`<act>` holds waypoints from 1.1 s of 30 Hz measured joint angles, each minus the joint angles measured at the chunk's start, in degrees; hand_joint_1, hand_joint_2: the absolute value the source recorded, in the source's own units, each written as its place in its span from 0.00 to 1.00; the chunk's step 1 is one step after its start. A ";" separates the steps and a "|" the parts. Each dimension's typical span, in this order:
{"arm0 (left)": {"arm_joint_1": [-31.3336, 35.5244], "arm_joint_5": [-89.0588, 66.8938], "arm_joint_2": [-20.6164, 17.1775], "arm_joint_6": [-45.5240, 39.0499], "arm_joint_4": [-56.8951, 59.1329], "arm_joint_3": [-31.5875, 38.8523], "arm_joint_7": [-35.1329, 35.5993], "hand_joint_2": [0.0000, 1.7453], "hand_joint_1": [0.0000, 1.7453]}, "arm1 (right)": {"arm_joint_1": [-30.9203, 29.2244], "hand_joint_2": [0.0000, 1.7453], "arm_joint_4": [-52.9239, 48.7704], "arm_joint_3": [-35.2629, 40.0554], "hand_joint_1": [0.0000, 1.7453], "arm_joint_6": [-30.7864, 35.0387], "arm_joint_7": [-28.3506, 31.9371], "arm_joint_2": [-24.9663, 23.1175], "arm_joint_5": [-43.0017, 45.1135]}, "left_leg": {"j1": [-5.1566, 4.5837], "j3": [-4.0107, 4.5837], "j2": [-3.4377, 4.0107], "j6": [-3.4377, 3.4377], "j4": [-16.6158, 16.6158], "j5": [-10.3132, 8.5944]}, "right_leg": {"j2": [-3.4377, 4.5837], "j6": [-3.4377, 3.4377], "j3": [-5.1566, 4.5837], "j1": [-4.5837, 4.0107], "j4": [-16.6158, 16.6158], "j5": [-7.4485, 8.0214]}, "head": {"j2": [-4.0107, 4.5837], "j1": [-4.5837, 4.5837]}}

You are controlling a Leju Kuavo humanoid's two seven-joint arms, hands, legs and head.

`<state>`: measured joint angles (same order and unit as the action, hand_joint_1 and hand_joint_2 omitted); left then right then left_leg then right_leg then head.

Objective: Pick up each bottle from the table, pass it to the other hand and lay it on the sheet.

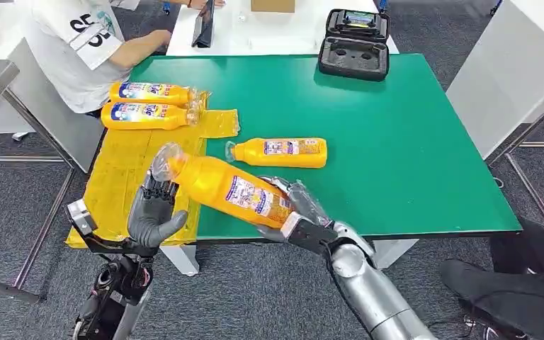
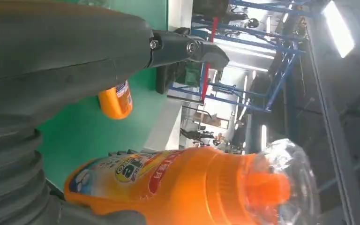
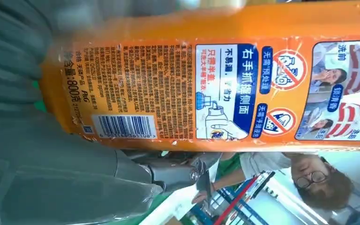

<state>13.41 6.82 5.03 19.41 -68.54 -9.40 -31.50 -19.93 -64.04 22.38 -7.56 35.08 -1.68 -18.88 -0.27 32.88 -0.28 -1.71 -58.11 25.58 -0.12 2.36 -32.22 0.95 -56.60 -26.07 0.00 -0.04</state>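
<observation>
Right hand (image 1: 292,216) grips the base end of an orange bottle (image 1: 230,190), holding it tilted in the air just in front of the green counter (image 1: 397,142), cap end pointing across toward the left hand (image 1: 152,212). That hand waits open, palm up, fingers spread just under the wrapped cap end; whether they touch it is unclear. Judging by this pose, the bottle is mid-handover, since the yellow sheet (image 1: 127,170) lies on the left side, within that arm's easier reach. Two bottles (image 1: 149,105) already lie side by side at the sheet's far end. One more bottle (image 1: 280,152) lies on the green surface, just beside the sheet. A person (image 1: 85,42) sits beyond the far left corner.
</observation>
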 measured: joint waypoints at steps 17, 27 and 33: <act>-0.71 -2.99 0.00 2.74 -0.04 -0.55 -0.50 1.00 0.00 | -1.06 1.00 4.26 -1.25 1.00 -1.01 1.05 -2.16 -0.74 | 0.00 0.01 0.00 0.00 0.00 0.00 | 0.00 0.00 0.00 0.00 0.00 0.00 | 0.00 0.02; -2.88 -4.06 -0.41 10.75 -1.55 -2.56 -0.59 1.00 0.00 | -3.25 1.00 8.32 -1.94 0.98 -1.92 1.84 -2.32 -1.55 | 0.00 0.02 -0.01 0.00 0.00 0.00 | 0.00 0.00 0.00 0.00 0.00 0.00 | 0.00 0.02; -2.55 -6.25 -0.61 10.73 -0.22 -3.78 -0.15 1.00 0.00 | -3.57 1.00 10.60 -1.95 0.97 -2.08 2.51 -2.36 -2.14 | 0.00 0.02 -0.02 0.00 0.00 0.00 | -0.01 0.00 0.00 0.00 0.00 0.00 | 0.00 0.02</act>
<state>10.85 0.57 4.42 30.14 -68.76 -13.18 -31.65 -23.51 -53.44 20.44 -9.64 37.59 -4.04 -21.03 -0.27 32.91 -0.29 -1.71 -58.10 25.58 -0.13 2.36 -32.21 0.95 -56.60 -26.07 0.00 -0.02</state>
